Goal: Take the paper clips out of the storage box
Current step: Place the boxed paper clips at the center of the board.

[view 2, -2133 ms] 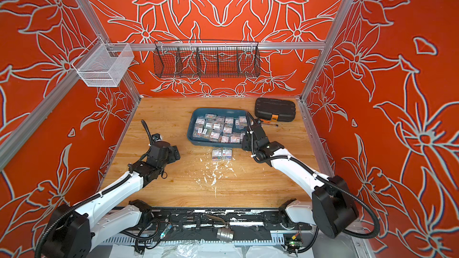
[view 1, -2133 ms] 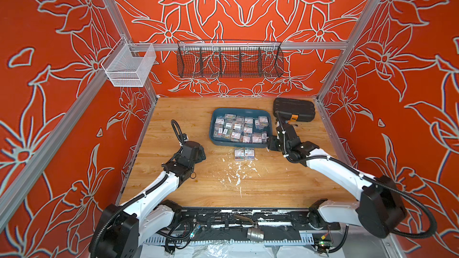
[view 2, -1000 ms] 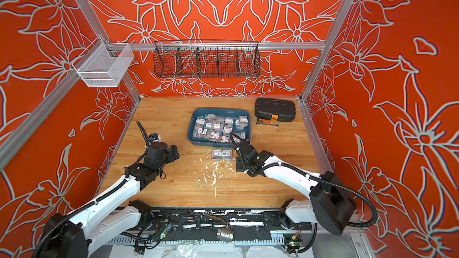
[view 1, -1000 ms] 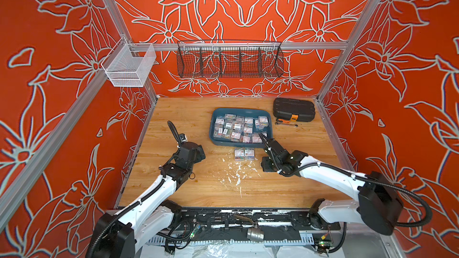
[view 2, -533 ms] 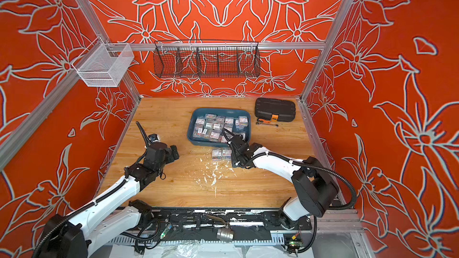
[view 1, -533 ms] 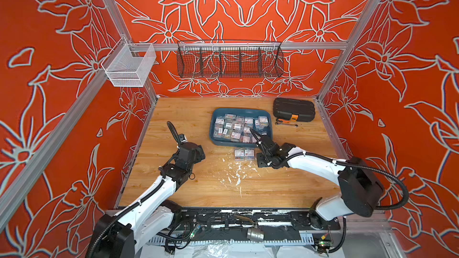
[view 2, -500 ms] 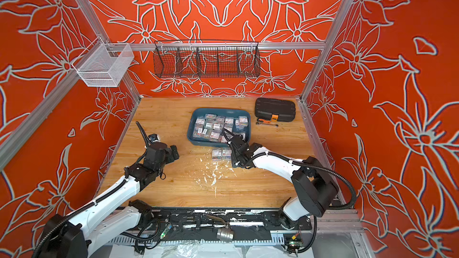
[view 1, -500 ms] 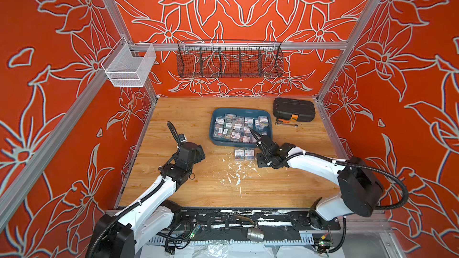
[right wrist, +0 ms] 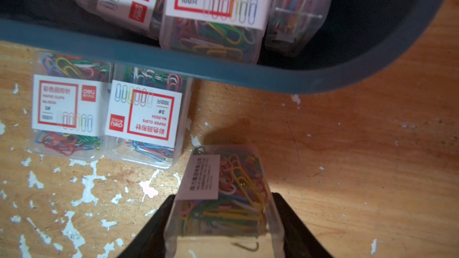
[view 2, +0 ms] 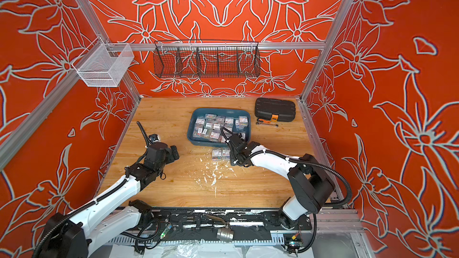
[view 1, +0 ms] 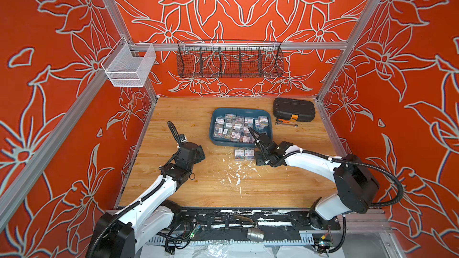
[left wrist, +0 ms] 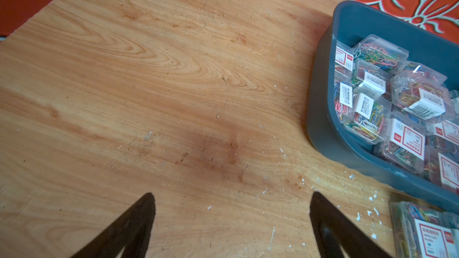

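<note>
The teal storage box [view 1: 213, 130] [view 2: 192, 130] sits on the wooden table at the back centre, filled with several clear boxes of paper clips [view 1: 236, 126] [left wrist: 367, 110]. Two such boxes [view 1: 244, 154] [right wrist: 146, 117] lie side by side on the table just in front of it. Beside them, my right gripper [view 1: 259, 156] [right wrist: 223, 196] is low over the table, its fingers against both sides of a third box of paper clips [right wrist: 238, 170]. My left gripper [view 1: 200, 151] [left wrist: 232, 194] hangs open over bare wood, left of the storage box, holding nothing.
A black ribbed case [view 1: 293, 109] with an orange latch lies at the back right, a small wrench [view 1: 286, 122] in front of it. A black wire basket [view 1: 229, 59] and a white mesh basket [view 1: 129, 67] hang on the walls. White flecks [view 1: 236, 172] mark the table's middle.
My right gripper has come from the storage box's right front corner down to the table beside the two boxes, with a box of paper clips between its fingers. The left arm barely moved.
</note>
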Available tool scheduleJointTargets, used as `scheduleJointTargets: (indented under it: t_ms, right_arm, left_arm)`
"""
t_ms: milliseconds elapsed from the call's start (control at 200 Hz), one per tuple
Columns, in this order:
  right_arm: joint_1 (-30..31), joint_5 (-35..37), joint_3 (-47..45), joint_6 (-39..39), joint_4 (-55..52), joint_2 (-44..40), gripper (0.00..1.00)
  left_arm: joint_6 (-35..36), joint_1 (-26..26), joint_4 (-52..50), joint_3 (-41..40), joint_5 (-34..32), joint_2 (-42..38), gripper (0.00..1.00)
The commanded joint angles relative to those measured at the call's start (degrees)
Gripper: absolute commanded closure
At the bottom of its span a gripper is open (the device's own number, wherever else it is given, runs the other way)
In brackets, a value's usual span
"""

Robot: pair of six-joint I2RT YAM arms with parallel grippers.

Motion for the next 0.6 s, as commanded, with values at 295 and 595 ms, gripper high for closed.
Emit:
scheduleJointTargets:
  t_ms: [295, 595]
  right_arm:
    - [0.10, 5.45, 4.77, 0.59, 0.51, 2.21, 0.28]
    - [-0.72, 9.14, 6.86, 1.31, 0.12, 4.71, 0.30]
  left_arm:
    - [-1.11, 0.23, -0.71, -0.92, -1.11, -2.14, 0.05]
    - [-0.63, 0.25, 0.14, -1.04, -0.51, -1.85, 0.04]
